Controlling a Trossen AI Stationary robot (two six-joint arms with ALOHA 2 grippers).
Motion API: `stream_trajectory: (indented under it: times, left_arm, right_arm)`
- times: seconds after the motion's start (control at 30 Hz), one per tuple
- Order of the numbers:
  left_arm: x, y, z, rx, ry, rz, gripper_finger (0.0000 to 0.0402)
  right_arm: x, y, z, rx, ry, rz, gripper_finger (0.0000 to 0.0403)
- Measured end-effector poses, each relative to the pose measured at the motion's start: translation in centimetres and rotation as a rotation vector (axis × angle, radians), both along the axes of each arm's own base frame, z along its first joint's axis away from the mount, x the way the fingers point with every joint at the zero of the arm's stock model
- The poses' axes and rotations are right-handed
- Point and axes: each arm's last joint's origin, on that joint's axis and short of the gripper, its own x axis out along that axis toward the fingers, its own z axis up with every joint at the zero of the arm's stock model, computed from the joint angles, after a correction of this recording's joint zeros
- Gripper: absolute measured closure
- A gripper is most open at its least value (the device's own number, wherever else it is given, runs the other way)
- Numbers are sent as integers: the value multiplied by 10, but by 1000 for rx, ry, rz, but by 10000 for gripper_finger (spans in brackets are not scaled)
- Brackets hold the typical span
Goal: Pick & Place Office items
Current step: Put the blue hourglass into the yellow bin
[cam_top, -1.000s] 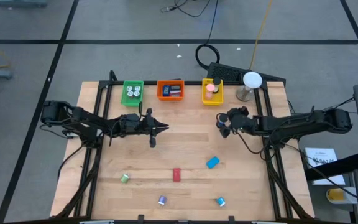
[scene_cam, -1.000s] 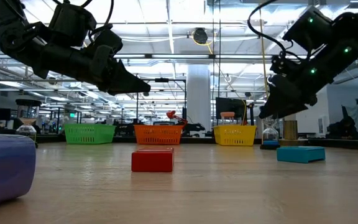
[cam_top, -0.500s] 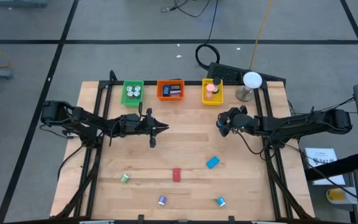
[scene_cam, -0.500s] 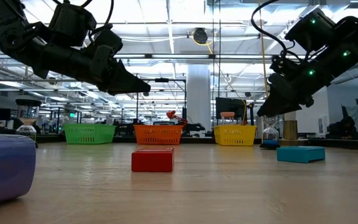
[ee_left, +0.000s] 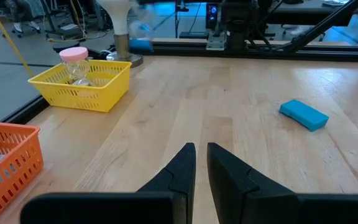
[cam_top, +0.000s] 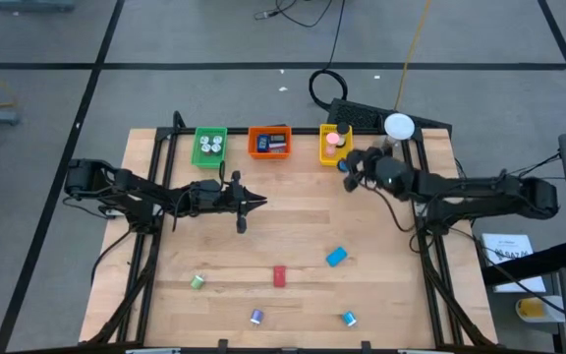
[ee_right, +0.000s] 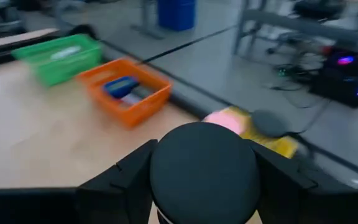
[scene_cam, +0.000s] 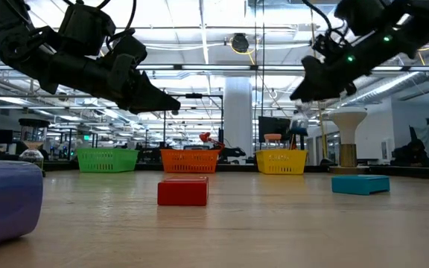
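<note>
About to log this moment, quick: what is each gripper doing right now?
Left gripper: shut, holding nothing, above the table's middle.
Right gripper: shut on a clear and blue jar, beside the yellow tray.

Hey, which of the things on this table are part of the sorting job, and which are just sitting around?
Job items: blue block, red block, green roll, purple cylinder, small blue piece, clear and blue jar in the right gripper.

Not for moving: green tray, orange tray and yellow tray, which serve as bins; white ball on a stand.
</note>
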Motion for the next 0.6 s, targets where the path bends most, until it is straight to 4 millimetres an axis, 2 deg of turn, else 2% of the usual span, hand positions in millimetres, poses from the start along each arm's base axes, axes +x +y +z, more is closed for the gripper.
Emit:
stream_trajectory:
  times: [0.13,0.3,0.6]
  left_arm:
    - [0,0,0,0,0,0,353]
    - [0,0,0,0,0,1,353]
    - [0,0,0,0,1,0,353]
  right_arm:
    - [-2,-27,5,-15,28,-97,200]
    - [-3,-59,-7,48,25,-110,200]
    - [4,-84,-22,62,-6,-99,200]
